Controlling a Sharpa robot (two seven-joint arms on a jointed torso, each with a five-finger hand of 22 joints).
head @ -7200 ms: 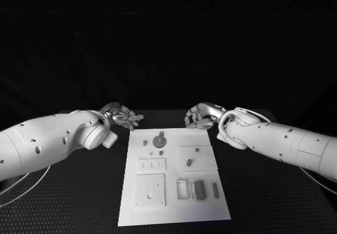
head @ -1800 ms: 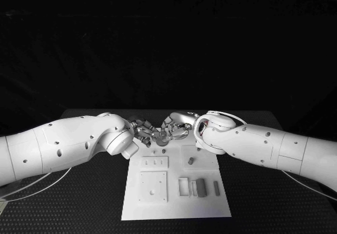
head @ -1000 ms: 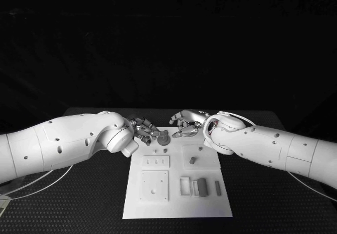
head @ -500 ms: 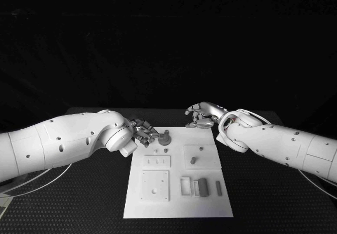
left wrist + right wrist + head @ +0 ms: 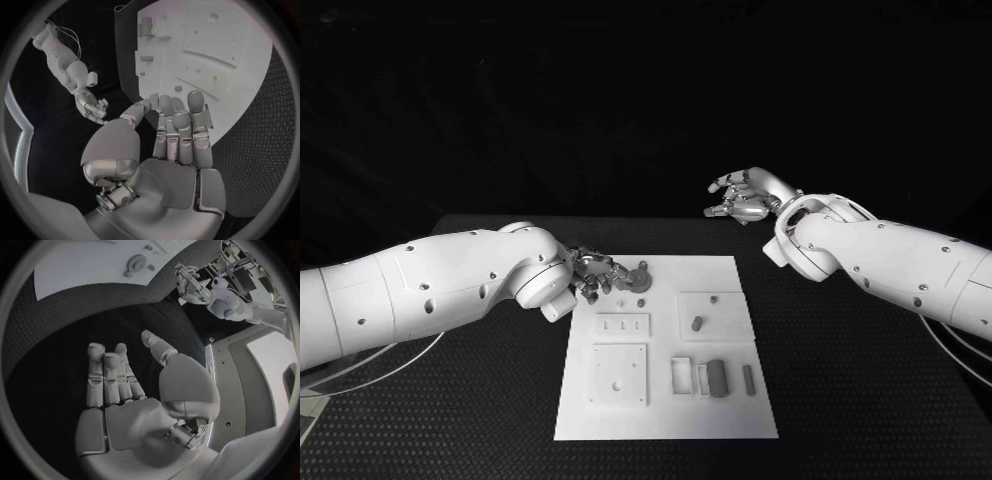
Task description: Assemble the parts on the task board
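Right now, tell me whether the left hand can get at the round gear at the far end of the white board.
Probably yes: the left hand is right beside the gear, and the right hand is raised clear beyond the board.

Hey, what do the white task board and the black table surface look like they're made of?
The task board looks like matte white plastic, possibly machined or printed: flat, even, no glare, with crisp recessed pockets and holes. The table seems covered by a black textured mat, maybe rubber or woven fabric: a fine dotted grain shows. Neither can be confirmed by look alone.
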